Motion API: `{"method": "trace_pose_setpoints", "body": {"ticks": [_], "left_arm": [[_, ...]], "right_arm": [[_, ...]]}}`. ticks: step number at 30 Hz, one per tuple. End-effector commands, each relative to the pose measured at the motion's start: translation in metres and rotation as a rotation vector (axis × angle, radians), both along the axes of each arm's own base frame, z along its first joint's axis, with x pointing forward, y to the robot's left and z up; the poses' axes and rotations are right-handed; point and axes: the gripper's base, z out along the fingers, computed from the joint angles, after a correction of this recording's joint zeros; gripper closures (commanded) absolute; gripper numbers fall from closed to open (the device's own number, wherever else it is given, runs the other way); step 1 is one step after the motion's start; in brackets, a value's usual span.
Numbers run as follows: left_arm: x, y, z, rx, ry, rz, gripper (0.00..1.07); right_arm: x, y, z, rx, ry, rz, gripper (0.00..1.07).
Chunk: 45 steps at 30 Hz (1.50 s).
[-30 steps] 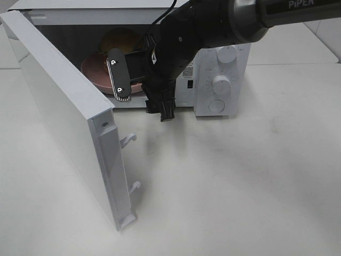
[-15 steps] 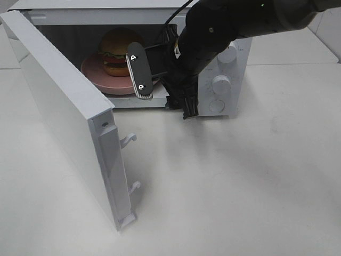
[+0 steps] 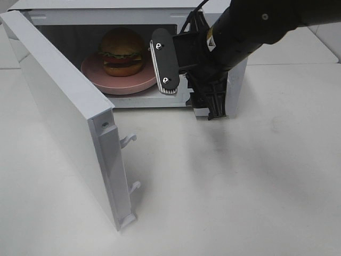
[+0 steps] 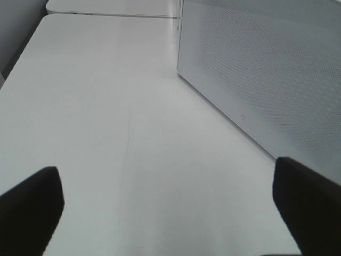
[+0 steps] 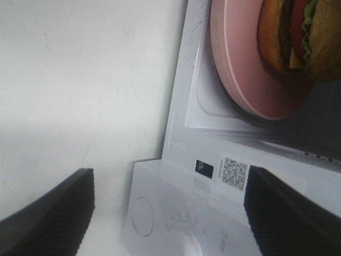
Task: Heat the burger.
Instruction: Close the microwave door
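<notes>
Inside the microwave (image 3: 106, 16): the burger (image 3: 121, 50) sits upright on the pink plate (image 3: 114, 84), well back in the cavity.
Door (image 3: 58, 112): swung wide open on the left, with its two latch hooks showing on the edge.
Right pincer (image 3: 189, 85): released, fingers spread wide with nothing between them. It hangs just in front of the cavity's right edge, clear of the plate.
Left pincer (image 4: 165, 213): released too, wide and empty, low over the counter (image 4: 106, 133) beside a white dotted panel (image 4: 266, 69).
</notes>
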Motion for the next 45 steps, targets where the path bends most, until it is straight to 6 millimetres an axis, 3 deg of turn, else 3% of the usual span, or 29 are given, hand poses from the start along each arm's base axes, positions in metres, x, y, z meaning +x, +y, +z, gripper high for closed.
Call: {"method": "trace_pose_setpoints", "body": {"ticks": [1, 18, 31, 45], "left_arm": [[-0.003, -0.001, 0.000, -0.010, -0.036, -0.009, 0.07], [-0.003, -0.001, 0.000, -0.010, -0.036, -0.009, 0.07], [-0.003, -0.001, 0.000, -0.010, -0.036, -0.009, 0.07], [-0.003, -0.001, 0.000, -0.010, -0.036, -0.009, 0.07]], "right_arm": [[-0.007, -0.008, 0.006, 0.020, 0.006, -0.040, 0.31], [-0.063, -0.053, 0.015, 0.144, 0.140, -0.338, 0.31], [-0.103, -0.088, 0.035, 0.314, 0.296, -0.853, 0.31], [-0.141, -0.120, 0.066, 0.324, 0.301, -0.970, 0.31]]}}
